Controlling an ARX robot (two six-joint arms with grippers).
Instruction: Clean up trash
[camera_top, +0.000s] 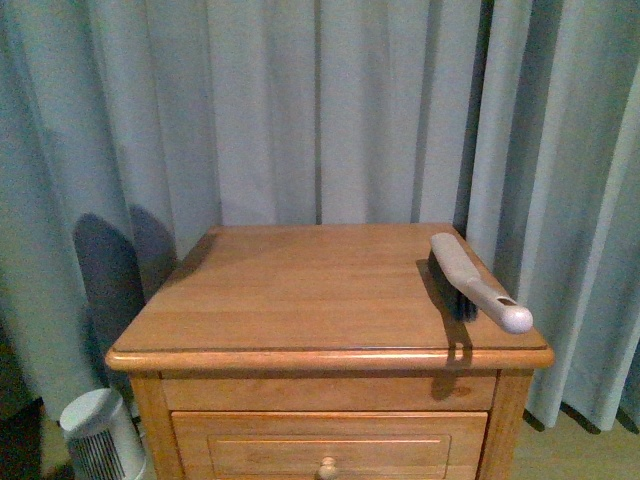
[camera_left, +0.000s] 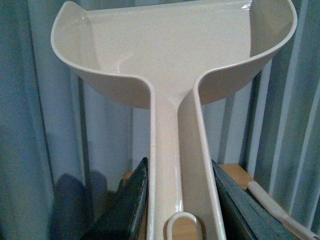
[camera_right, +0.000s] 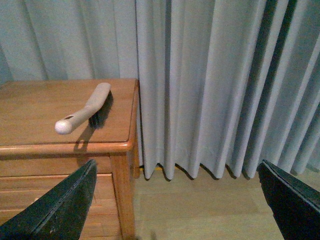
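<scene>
No trash shows in any view. My left gripper (camera_left: 180, 165) is shut on the handle of the beige dustpan (camera_left: 170, 55), whose empty scoop is raised in front of the curtain. A beige hand brush (camera_top: 478, 282) with dark bristles lies near the right edge of the wooden cabinet top (camera_top: 300, 290), its handle tip poking past the front edge. The brush (camera_right: 85, 110) also appears in the right wrist view. My right gripper (camera_right: 177, 165) is open and empty, off the cabinet's right side, above the floor. Neither arm shows in the front view.
Pale blue-grey curtains (camera_top: 320, 110) hang behind and to the right of the cabinet. A drawer with a knob (camera_top: 327, 466) sits under the top. A small white fan-like appliance (camera_top: 100, 435) stands on the floor at the cabinet's left. Wooden floor (camera_right: 200, 205) lies to the right.
</scene>
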